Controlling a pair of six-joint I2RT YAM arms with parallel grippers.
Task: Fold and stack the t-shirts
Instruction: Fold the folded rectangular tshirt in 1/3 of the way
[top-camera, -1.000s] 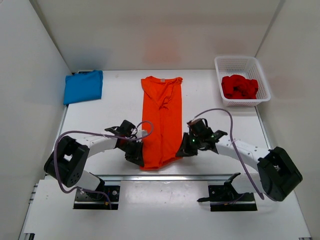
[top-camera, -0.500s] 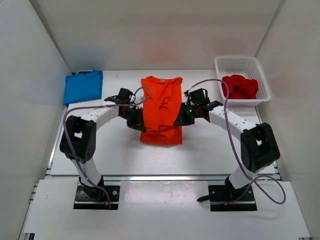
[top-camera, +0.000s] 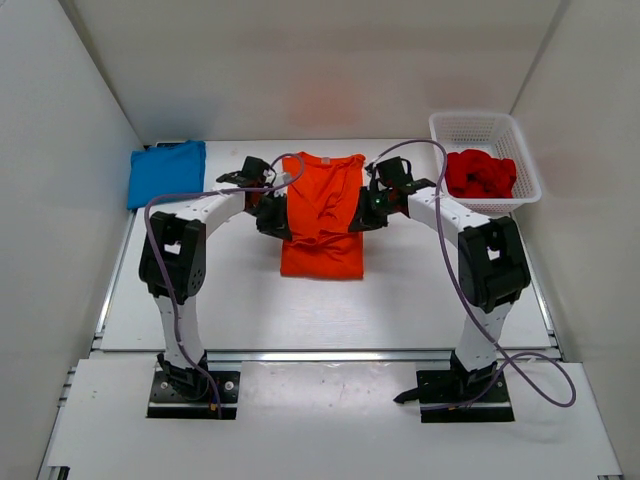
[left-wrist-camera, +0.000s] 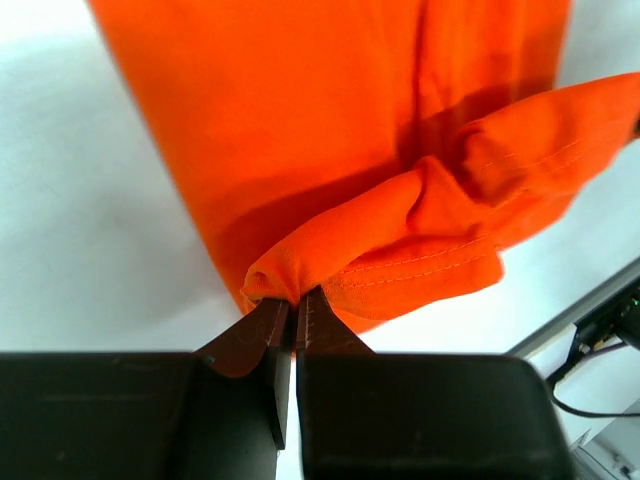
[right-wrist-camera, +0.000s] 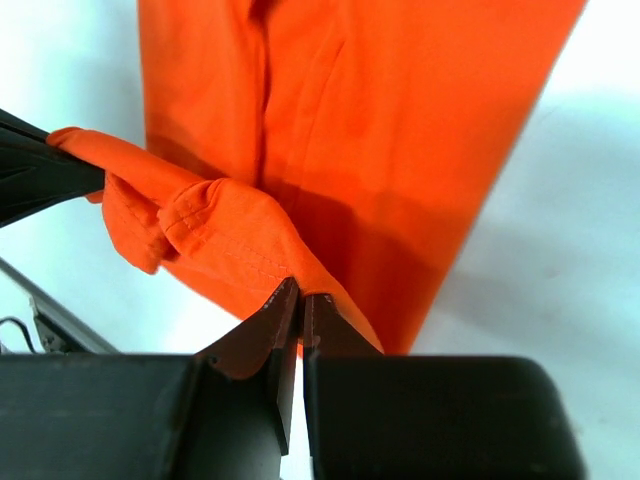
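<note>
- Our orange shirt (top-camera: 322, 225) lies in the middle of the table (top-camera: 420, 290), collar toward the far side, with its near hem lifted over the body so the lower half is doubled.
- Our left gripper (left-wrist-camera: 295, 305) is clamped on one hem corner and our right gripper (right-wrist-camera: 300, 295) on the other. Each has only a small bunch of cloth between its tips, so a tug could pull a corner free and drop it short.
- The hem sags and bunches between the two grips. If we lay it down without drawing it taut, we judge a wrinkle would be trapped in the fold.
- If one arm reaches farther than the other, the top edge would land skewed against the collar.
- On release, cloth could cling to a fingertip and drag the top layer back.
- The blue shirt (top-camera: 167, 172) lies folded at the far left, and the red shirt (top-camera: 478, 173) sits crumpled in the basket (top-camera: 470, 125) at the far right. Both are well apart from the fold, so we see little risk there.
</note>
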